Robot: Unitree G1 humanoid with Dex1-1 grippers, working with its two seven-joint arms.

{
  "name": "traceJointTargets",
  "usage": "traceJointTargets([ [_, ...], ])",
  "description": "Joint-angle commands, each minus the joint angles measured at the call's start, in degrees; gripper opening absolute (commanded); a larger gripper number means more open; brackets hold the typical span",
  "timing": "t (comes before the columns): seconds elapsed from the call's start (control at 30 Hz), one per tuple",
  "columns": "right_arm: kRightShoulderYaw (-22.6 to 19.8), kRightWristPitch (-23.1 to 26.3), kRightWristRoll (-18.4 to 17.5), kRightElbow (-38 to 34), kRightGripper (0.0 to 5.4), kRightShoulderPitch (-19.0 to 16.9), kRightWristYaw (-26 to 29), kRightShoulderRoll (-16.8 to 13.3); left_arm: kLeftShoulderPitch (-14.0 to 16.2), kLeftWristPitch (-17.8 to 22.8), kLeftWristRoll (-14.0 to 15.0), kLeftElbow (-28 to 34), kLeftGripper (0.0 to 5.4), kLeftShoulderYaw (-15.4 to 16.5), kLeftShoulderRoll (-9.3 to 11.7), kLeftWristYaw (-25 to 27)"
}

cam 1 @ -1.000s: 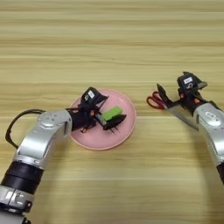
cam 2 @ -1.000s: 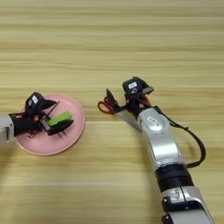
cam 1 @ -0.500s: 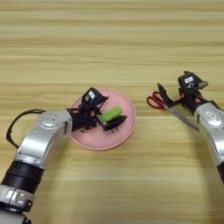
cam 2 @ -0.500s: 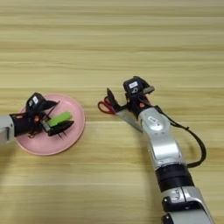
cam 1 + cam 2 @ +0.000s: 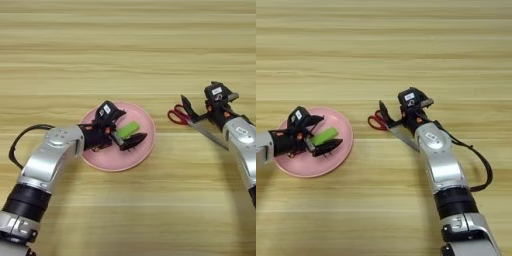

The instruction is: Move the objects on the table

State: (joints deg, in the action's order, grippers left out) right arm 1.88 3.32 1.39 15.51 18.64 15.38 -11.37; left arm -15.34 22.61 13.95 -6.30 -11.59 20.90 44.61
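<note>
Over pink plate (image 5: 111, 162), left fingers (image 5: 135, 140) straddle green block (image 5: 128, 130)

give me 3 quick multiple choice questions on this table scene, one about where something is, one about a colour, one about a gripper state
1. Where is the green block?
A. over the pink plate
B. beside the scissors
C. on bare table

2. What colour are the handles of the scissors?
A. blue
B. red
C. yellow

3. How are the left gripper's fingers?
A. spread, with the block between them
C. out of view
B. shut on the scissors

Key: 1 A, the block shows against the plate. 2 B, red loops show by the right gripper, which is at the scissors. 3 A, black fingers lie on either side of the block.
</note>
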Motion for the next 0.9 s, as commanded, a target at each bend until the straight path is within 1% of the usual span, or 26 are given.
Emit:
traceJointTargets([
  [0.03,-0.3,1.0,-0.3,-0.7,5.40,-0.5,-0.1,-0.3,-0.4,1.1,-0.2,-1.7,5.36,-0.2,-0.2,0.7],
  [0.4,-0.4,1.1,-0.3,-1.0,5.40,-0.6,-0.2,-0.3,-1.2,1.6,-1.0,-3.2,5.36,-0.6,0.0,1.1],
  [0.63,-0.5,1.3,-0.4,-1.2,5.40,-0.7,-0.2,-0.3,-3.0,1.8,-1.8,-6.4,5.36,-1.0,0.2,1.1],
  [0.9,-0.4,1.7,-0.4,-1.7,5.40,-0.7,-0.3,-0.1,-4.8,1.6,-3.6,-9.6,5.36,-1.4,0.3,1.4],
])
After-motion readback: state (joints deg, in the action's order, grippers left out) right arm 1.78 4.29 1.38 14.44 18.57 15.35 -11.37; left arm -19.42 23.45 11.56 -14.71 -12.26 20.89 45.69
